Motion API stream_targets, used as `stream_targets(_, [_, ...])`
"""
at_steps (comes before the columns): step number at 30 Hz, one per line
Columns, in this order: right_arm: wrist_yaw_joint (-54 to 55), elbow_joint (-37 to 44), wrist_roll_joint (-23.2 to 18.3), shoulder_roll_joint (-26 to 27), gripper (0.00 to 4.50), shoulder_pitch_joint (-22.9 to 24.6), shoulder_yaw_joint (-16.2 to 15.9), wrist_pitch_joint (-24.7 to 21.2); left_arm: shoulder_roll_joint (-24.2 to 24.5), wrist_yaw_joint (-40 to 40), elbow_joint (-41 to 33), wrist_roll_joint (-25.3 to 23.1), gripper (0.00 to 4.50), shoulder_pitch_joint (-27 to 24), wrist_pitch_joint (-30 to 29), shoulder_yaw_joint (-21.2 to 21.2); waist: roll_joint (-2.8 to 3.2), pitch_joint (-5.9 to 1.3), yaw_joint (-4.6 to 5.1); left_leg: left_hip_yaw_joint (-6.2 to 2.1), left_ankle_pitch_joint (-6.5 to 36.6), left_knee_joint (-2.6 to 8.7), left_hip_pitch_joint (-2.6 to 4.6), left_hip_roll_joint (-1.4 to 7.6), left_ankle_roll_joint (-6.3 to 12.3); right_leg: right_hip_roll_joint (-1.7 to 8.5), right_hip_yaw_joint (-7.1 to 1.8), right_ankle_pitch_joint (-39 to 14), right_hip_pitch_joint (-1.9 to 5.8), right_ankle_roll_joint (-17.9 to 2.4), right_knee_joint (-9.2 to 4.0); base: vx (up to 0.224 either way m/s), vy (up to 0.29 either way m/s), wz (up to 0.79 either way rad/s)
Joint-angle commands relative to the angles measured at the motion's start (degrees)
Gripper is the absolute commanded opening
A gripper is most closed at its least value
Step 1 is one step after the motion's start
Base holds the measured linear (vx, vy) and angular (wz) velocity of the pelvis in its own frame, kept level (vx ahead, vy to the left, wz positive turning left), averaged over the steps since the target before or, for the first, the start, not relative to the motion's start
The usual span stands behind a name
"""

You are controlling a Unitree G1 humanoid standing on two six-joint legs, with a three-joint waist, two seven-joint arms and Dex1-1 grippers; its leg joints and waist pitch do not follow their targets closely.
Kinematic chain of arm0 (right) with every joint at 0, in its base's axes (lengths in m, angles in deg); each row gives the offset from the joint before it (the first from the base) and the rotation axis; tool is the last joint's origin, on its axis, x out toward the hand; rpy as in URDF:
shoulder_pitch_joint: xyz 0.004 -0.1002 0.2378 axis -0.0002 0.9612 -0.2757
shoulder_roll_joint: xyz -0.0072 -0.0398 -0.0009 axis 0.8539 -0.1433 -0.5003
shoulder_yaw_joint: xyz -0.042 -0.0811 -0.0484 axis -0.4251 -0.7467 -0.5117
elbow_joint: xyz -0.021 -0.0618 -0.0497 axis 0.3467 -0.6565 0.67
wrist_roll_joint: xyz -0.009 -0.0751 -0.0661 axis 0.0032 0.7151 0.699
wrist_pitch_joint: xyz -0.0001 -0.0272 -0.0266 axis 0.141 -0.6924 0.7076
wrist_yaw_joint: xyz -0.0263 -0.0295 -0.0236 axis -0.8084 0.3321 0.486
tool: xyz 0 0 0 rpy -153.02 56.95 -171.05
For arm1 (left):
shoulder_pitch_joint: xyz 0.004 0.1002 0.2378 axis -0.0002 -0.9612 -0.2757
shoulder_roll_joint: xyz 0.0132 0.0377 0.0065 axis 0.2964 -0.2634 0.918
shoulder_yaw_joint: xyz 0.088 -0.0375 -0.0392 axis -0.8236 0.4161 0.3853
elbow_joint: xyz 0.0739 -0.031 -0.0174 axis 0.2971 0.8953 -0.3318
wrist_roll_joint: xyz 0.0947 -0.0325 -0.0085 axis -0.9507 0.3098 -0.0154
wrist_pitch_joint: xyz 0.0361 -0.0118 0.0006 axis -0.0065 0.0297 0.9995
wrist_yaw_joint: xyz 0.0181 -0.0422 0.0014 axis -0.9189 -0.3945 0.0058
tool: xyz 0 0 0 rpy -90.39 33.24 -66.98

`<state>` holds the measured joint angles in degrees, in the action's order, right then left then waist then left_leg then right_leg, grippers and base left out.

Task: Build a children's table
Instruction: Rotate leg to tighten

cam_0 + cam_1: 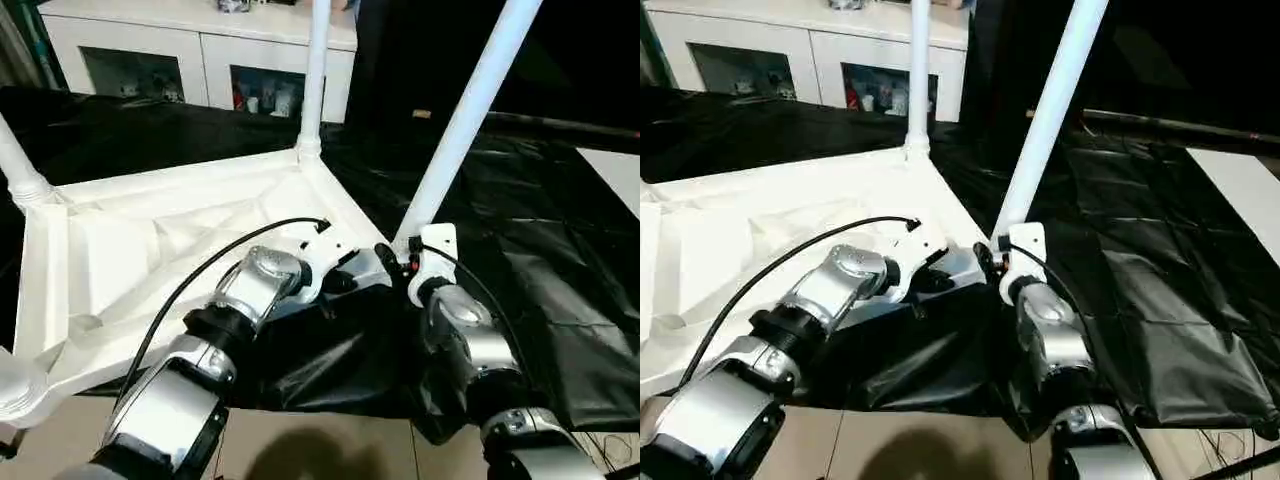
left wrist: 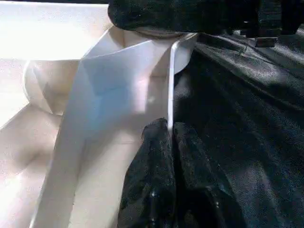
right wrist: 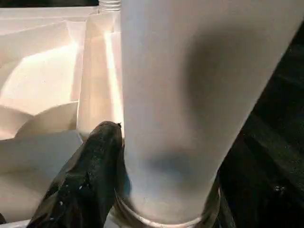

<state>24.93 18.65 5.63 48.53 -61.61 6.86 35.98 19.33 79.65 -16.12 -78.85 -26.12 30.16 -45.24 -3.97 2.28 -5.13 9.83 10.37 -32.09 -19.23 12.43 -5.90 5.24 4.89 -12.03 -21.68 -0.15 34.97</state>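
Nearest us, our silver forearms reach forward over the black-draped work table (image 1: 560, 300). The children's table (image 1: 150, 250) lies upside down on it, ribbed underside up, legs standing from its corner sockets. Our left gripper (image 1: 335, 272) has its fingers (image 2: 156, 190) pressed together against the thin edge of the top's rim, by the near right corner. Our right gripper (image 1: 400, 262) is spread around the base of the near right leg (image 1: 462, 120), one finger (image 3: 85, 175) touching the tube just above its socket. A white cabinet (image 1: 200, 50) stands behind.
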Motion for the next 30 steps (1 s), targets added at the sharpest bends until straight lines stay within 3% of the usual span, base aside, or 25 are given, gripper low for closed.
stream_targets(1, [-5.6,-0.3,-4.1,3.8,3.33,0.7,-0.9,-0.8,-0.6,-4.0,3.3,-2.0,0.0,-0.1,0.0,-1.0,0.53,-1.93,0.04,-0.16,18.2,4.21,-0.26,0.74,1.07,3.08,-2.86,-18.8,1.29,-7.5,-5.79,0.0,0.0,0.0])
stream_targets(4, [-11.1,3.1,-6.6,2.7,3.53,1.9,-0.7,-2.0,0.2,-2.9,2.9,-2.3,0.0,-0.5,0.2,-1.4,0.49,-1.95,0.0,-0.18,17.0,4.25,-0.6,0.88,1.81,3.04,-2.81,-17.1,1.52,-7.9,-5.63,0.0,0.0,0.0])
stream_targets(6, [-18.5,8.0,-9.3,0.3,3.75,3.8,-1.5,-5.2,1.1,-1.5,2.1,-2.3,0.0,-0.8,0.4,-1.4,0.39,-1.93,0.11,-0.22,15.4,4.32,-0.99,0.84,2.27,2.93,-2.73,-15.6,1.98,-8.2,-5.44,0.0,0.0,0.0])
stream_targets(8, [-25.2,12.1,-10.6,-2.7,3.99,5.7,-3.0,-7.7,2.0,0.4,1.7,-2.6,0.0,-1.1,1.1,-1.9,0.27,-1.78,-0.01,-0.09,14.4,4.18,-0.95,0.9,3.27,3.0,-2.82,-14.7,1.94,-8.4,-5.5,0.0,0.0,0.0])
stream_targets(10, [-32.3,16.6,-10.7,-7.9,3.99,8.6,-5.1,-9.2,3.7,4.1,-0.7,-2.7,0.0,-2.3,1.8,-3.2,0.25,-1.79,-0.17,-0.09,13.5,4.12,-0.95,0.95,3.41,3.04,-2.82,-14.7,2.01,-8.5,-5.52,0.0,0.0,0.0])
stream_targets(12, [-35.3,18.4,-12.3,-9.8,3.99,9.7,-5.1,-10.5,4.6,6.2,-2.5,-2.5,0.0,-3.1,1.5,-3.6,0.08,-1.82,-0.1,-0.15,12.1,4.05,-1.37,0.99,4.09,3.03,-2.83,-12.5,2.42,-8.7,-5.23,0.0,0.0,0.0])
stream_targets(14, [-37.9,20.1,-13.9,-11.4,3.99,10.5,-4.7,-11.6,5.8,9.5,-5.0,-1.9,0.0,-4.3,1.9,-4.4,0.05,-2.11,0.03,-0.11,10.0,3.76,-1.36,1.1,4.4,3.14,-2.82,-9.1,2.36,-10.5,-4.75,0.0,0.0,0.0])
stream_targets(15, [-40.7,21.8,-15.6,-12.9,3.99,11.3,-4.3,-13.1,7.1,12.2,-7.5,-1.5,0.0,-5.4,0.4,-5.2,0.15,-2.35,-0.16,0.1,7.9,3.45,-0.96,1.25,4.82,3.09,-2.9,-5.1,2.15,-12.0,-4.33,0.0,0.0,0.0])
stream_targets(16, [-41.4,22.4,-16.4,-13.2,3.99,11.5,-4.1,-13.9,7.6,13.1,-8.3,-1.4,0.0,-5.7,0.4,-5.4,0.08,-2.46,-0.24,0.13,6.2,3.22,-1.06,1.25,5.29,3.01,-2.93,-2.0,2.29,-12.9,-3.84,0.0,0.0,0.0])
stream_targets(17, [-44.6,25.4,-19.7,-14.5,3.99,12.3,-3.3,-17.5,9.7,16.9,-11.8,-0.7,0.0,-7.2,-0.6,-6.5,0.24,-2.35,-0.55,0.29,3.3,3.07,-0.93,1.18,6.73,2.73,-2.91,4.1,2.35,-14.8,-3.24,0.0,0.0,0.0])
stream_targets(19, [-47.0,27.7,-22.0,-15.5,3.99,12.9,-2.7,-20.3,11.2,19.4,-14.1,-0.2,0.0,-8.2,-0.9,-7.2,0.28,-2.17,-0.58,0.38,2.5,2.94,-1.04,1.14,7.87,2.54,-2.86,6.9,2.22,-15.6,-3.0,0.0,0.0,0.0])
stream_targets(25, [-54.9,33.4,-28.3,-19.9,3.99,15.0,-3.4,-29.4,17.1,26.6,-22.4,1.1,0.0,-12.0,-3.4,-8.3,0.39,-1.97,-0.58,0.39,6.6,3.39,-0.91,1.36,5.48,2.82,-2.79,0.2,2.22,-14.8,-3.53,0.0,0.0,0.0])
stream_targets(28, [-56.3,34.4,-29.2,-20.7,3.99,15.7,-3.9,-30.9,17.8,26.6,-23.7,1.3,0.0,-12.7,-4.3,-7.9,0.29,-1.8,-0.59,0.42,7.9,3.51,-0.87,1.29,3.75,2.99,-2.89,-4.4,2.12,-13.4,-3.97,0.0,0.0,0.0])
stream_targets(30, [-56.4,35.3,-29.9,-21.1,3.99,16.1,-3.8,-32.2,18.4,26.7,-25.1,1.6,0.0,-13.1,-5.3,-7.8,0.3,-1.86,-0.69,0.41,7.6,3.49,-0.83,1.31,3.35,3.06,-2.95,-4.6,2.14,-13.1,-3.97,0.0,0.0,0.0])
